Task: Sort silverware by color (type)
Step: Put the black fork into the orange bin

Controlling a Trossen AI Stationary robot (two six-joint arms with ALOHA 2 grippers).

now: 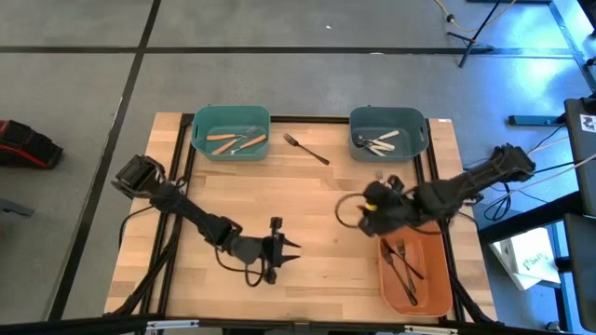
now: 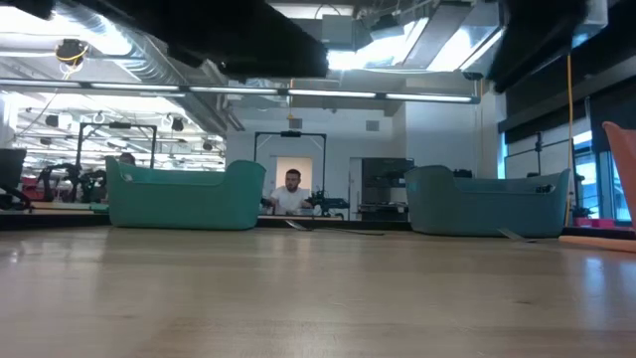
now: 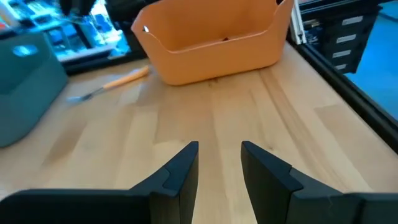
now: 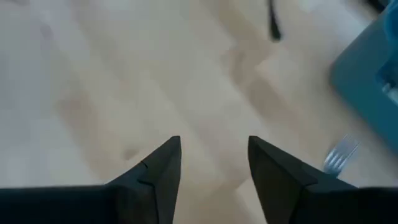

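- High view: left gripper (image 1: 289, 249) idle near the worktop's (image 1: 307, 205) front edge, jaws apart, holding nothing. Right gripper (image 1: 371, 205) sits right of centre, just beyond the orange bin (image 1: 438, 288) at the front-right corner, which holds dark utensils (image 1: 402, 262). Left teal bin (image 1: 231, 132) at the far edge holds orange-handled pieces (image 1: 237, 141); right teal bin (image 1: 388, 130) holds pale-handled ones (image 1: 380, 141). One dark fork (image 1: 306, 149) lies loose between the teal bins.
- Low view: both teal bins seen; a person far behind. Both grippers in sight along the top edge.
- Left wrist view: jaws narrowly parted, empty.
- Right wrist view: jaws moderately open, empty, over bare wood; fork tines (image 4: 339, 155) just beside.
- Judgement: dark fork likely next. Approach across the handle, descend flat, close mid-handle, then carry to the orange bin.
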